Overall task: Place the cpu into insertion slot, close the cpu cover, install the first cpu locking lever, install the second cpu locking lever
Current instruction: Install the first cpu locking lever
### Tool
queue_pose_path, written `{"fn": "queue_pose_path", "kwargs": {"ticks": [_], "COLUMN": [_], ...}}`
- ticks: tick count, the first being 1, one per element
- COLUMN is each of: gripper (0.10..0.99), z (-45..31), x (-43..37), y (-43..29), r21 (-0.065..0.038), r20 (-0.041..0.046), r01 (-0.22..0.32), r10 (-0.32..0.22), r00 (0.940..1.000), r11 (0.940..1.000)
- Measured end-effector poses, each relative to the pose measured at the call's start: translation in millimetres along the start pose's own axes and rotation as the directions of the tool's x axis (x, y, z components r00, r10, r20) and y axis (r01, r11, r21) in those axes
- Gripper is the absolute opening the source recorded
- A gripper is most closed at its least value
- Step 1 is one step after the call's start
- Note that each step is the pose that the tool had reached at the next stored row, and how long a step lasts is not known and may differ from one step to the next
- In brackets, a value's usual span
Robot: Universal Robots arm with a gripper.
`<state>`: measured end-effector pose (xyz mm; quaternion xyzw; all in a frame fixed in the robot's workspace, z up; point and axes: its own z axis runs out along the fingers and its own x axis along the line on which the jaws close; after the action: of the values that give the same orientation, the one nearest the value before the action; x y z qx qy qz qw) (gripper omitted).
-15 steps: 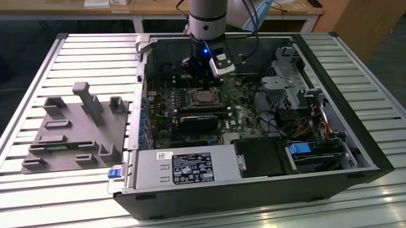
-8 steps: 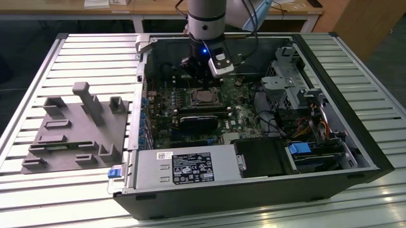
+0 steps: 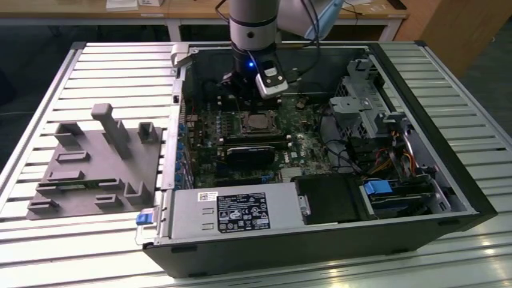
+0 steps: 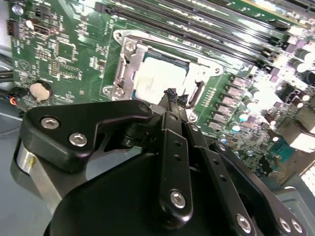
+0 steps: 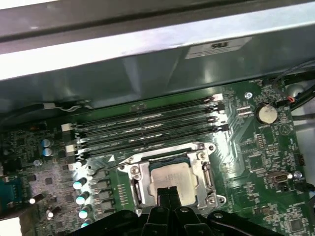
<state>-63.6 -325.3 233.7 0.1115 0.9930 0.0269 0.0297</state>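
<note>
- Looking at the gripper [image 4: 171, 93] in the second wrist view: pinched fully closed, tips pressed together, nothing caught between them.
- Hangs right over the cpu [image 4: 158, 77], tips above one edge of its silvery top. Can't tell whether actually touching.
- Seeing the cpu already sitting flat in the insertion slot [image 5: 132, 171], on the green motherboard [image 5: 256, 147], just beside the row of long black memory slots [image 5: 147, 127].
- Also seeing the cpu cover [image 5: 143, 184] lying flat around the chip, with the metal top showing through its window.
- Upper middle of the exterior view: the arm [image 3: 254, 24] coming straight down into the open black pc case [image 3: 320, 246], socket just under the tool.
- Lower middle of that frame: a grey power supply box [image 3: 232, 213] against the near wall of the case.
- Over on the exterior view's left: a grey fixture plate [image 3: 88, 174] on the slatted table [image 3: 120, 66], outside the case.
</note>
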Motion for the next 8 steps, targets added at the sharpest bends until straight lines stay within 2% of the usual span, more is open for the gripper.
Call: {"fn": "queue_pose_path", "kwargs": {"ticks": [8], "gripper": [0.102], "z": [-1.0], "x": [14.3], "y": [-3.2], "r21": [0.0], "r20": [0.0015], "r01": [0.0], "r10": [0.0], "r00": [1.0], "r11": [1.0]}}
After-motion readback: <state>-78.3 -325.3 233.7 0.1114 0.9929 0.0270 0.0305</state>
